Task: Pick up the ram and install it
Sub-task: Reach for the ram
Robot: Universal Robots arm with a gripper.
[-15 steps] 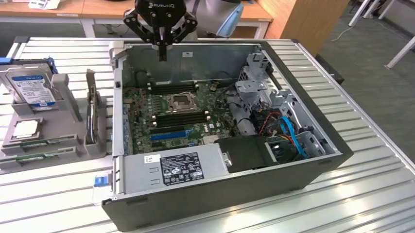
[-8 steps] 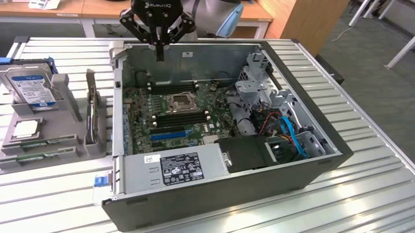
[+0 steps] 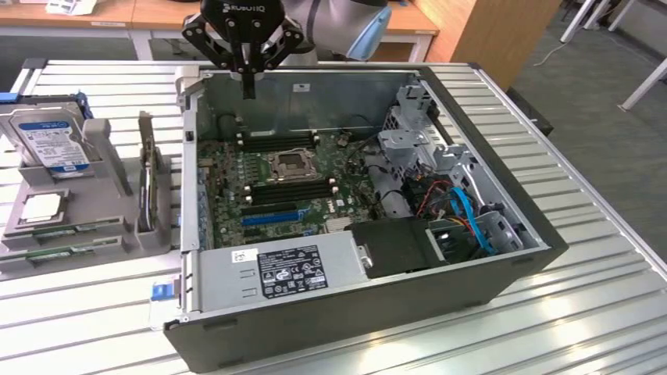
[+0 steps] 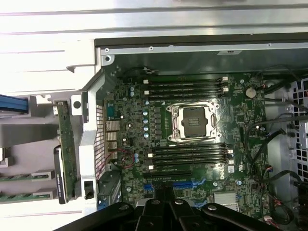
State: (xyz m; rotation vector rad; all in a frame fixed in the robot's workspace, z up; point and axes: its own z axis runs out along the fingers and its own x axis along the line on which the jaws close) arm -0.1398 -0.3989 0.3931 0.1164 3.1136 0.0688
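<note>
Two ram sticks [image 3: 65,230] lie side by side in the one grey holder [image 3: 156,238], by the edge of the worktop [image 3: 594,320] on the exterior view's left. Their long axes point toward the single open computer case [image 3: 365,328]. The one pincer [image 3: 248,90] hangs closed and empty over the case's far wall, well apart from them.

Table [image 3: 583,312]: is showing silver, ribbed in parallel stripes.
Case [image 3: 417,305]: is showing dark grey-black.
Board [image 3: 234,191]: is showing dark green, carrying black slots and one blue slot [image 3: 273,213].
Cables [image 3: 474,223]: are running blue, with red-orange ones beside.
Supply [image 3: 224,273]: is showing grey, wearing a black-and-white label [image 3: 292,269].
Tray [image 3: 115,234]: is showing plain grey.
Ram [image 3: 68,230]: is showing green.
Drive [image 3: 50,141]: is showing silver under a blue-white label.
Chip [image 3: 42,207]: is gleaming silver.
Gripper [image 3: 248,90]: is showing black.
</note>
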